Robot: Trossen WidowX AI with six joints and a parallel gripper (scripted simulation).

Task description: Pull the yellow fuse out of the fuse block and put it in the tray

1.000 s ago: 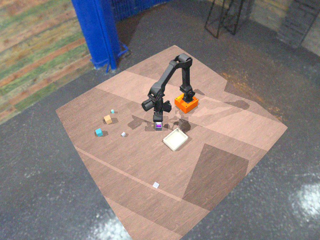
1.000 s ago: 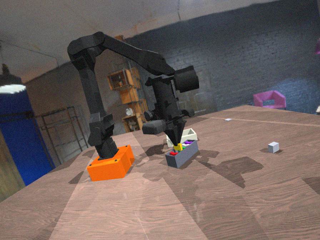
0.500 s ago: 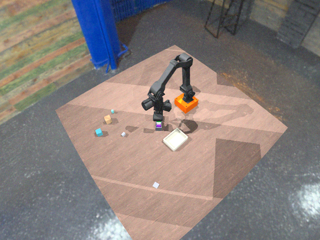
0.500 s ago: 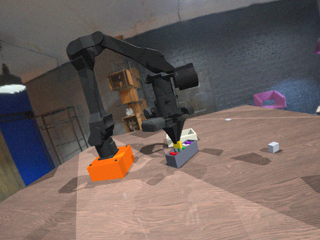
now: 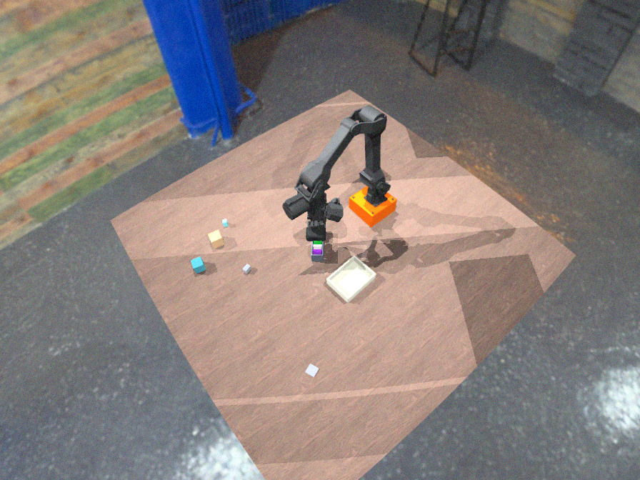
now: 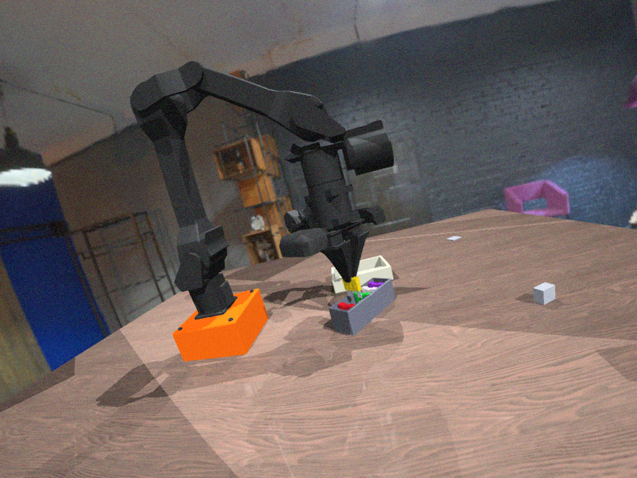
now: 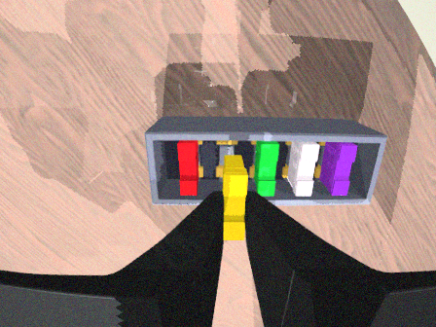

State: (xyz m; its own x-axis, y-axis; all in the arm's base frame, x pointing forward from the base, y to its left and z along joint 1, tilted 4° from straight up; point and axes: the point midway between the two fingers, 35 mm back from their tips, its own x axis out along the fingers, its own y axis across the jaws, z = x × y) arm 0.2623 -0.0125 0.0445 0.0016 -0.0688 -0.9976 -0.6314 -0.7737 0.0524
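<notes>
My gripper is shut on the yellow fuse. The fuse's yellow body is upright above the grey fuse block, over the slot between the red fuse and the green fuse. Its pale lower part shows beneath; I cannot tell whether that part is clear of the block's rim. The white fuse and purple fuse sit in the block. The cream tray stands beside the block, near its purple-fuse end.
The orange arm base stands behind the block. A small grey cube, a teal cube, a tan cube and a tiny cyan cube lie off to one side. A flat pale square lies far out.
</notes>
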